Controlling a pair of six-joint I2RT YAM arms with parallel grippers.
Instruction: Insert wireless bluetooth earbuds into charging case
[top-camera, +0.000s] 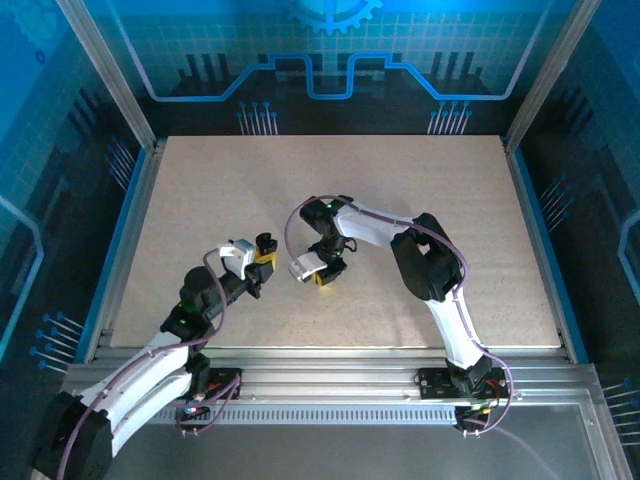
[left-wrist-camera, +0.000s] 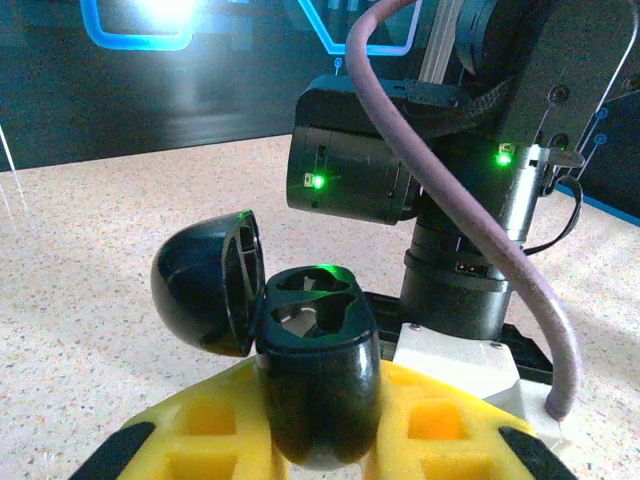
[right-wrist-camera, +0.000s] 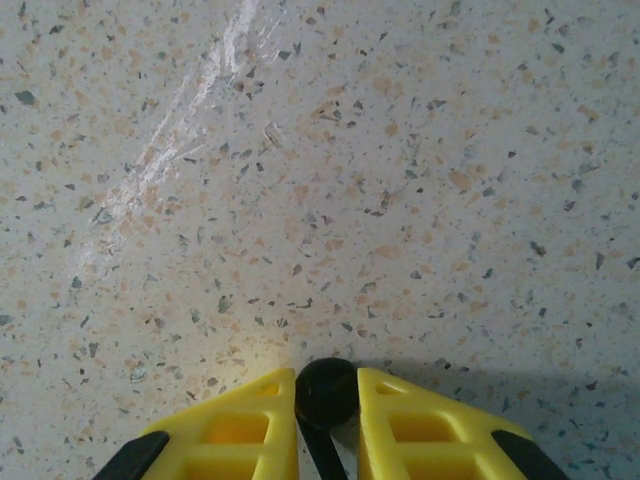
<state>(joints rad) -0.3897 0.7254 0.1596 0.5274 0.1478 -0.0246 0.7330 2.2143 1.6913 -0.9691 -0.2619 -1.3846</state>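
Over the bench (top-camera: 450, 200), well clear of its edges, I had the left tool (top-camera: 263, 260) clamped on the open charging case (left-wrist-camera: 315, 370), the right tool (top-camera: 325, 277) pinching an earbud (right-wrist-camera: 327, 392).

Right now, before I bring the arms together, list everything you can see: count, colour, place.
case: one, black, lid flipped open, both sockets look empty, clamped in the left gripper.
earbud: one, black, pinched in the right gripper.
table: one, beige speckled, under both arms.
rail: one, silver, along the table's near edge, carrying both arm bases.
left gripper: one, yellow fingers, shut on the case, left of the table's middle.
right gripper: one, yellow fingers, shut on the earbud, near the table's middle, beside the left gripper.
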